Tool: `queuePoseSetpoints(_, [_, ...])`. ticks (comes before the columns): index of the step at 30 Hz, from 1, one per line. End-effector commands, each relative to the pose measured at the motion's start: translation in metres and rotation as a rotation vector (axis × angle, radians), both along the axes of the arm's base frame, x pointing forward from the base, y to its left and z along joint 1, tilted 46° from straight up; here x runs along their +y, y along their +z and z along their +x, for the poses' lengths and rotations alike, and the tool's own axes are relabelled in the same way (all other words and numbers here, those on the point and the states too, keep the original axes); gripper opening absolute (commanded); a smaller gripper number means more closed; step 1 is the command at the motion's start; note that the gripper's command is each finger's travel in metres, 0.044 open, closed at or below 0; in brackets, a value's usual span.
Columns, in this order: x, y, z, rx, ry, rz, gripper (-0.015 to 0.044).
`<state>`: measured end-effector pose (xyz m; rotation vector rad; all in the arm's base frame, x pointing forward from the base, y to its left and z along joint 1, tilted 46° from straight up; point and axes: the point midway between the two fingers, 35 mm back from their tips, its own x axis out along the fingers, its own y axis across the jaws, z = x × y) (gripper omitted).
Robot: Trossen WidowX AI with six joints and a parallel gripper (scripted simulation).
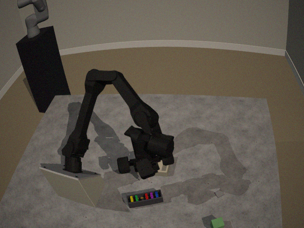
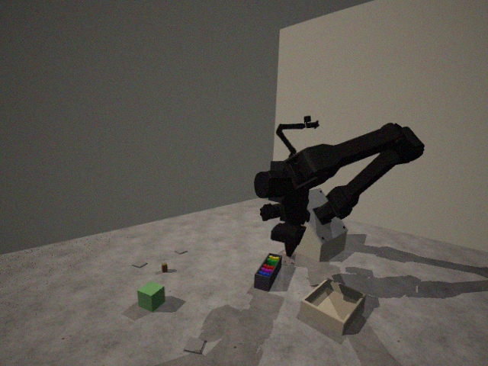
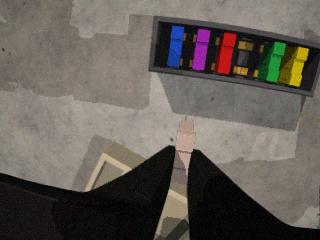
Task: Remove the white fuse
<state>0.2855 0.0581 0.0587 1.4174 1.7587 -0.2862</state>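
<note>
My gripper is shut on the white fuse, which looks pinkish and shows between the fingertips in the wrist view. The gripper holds it above the table, clear of the fuse block and beside it on the tray's side. In the block stand blue, purple, red, green and yellow fuses, with an empty slot between red and green. The tan tray is partly hidden by the gripper in the wrist view.
A green cube stands beyond the block, away from the arm's base. A small brown cylinder and thin flat pieces lie on the table. The arm's wedge-shaped base stands beside the block.
</note>
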Motion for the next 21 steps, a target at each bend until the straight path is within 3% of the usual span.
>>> queuePoseSetpoints(1, [0.018, 0.018, -0.001, 0.003, -0.001, 0.004, 0.0])
queuePoseSetpoints(14, [0.081, 0.084, -0.024, 0.003, 0.003, 0.034, 0.0])
queuePoseSetpoints(21, [0.087, 0.085, -0.026, 0.004, 0.004, 0.036, 0.0])
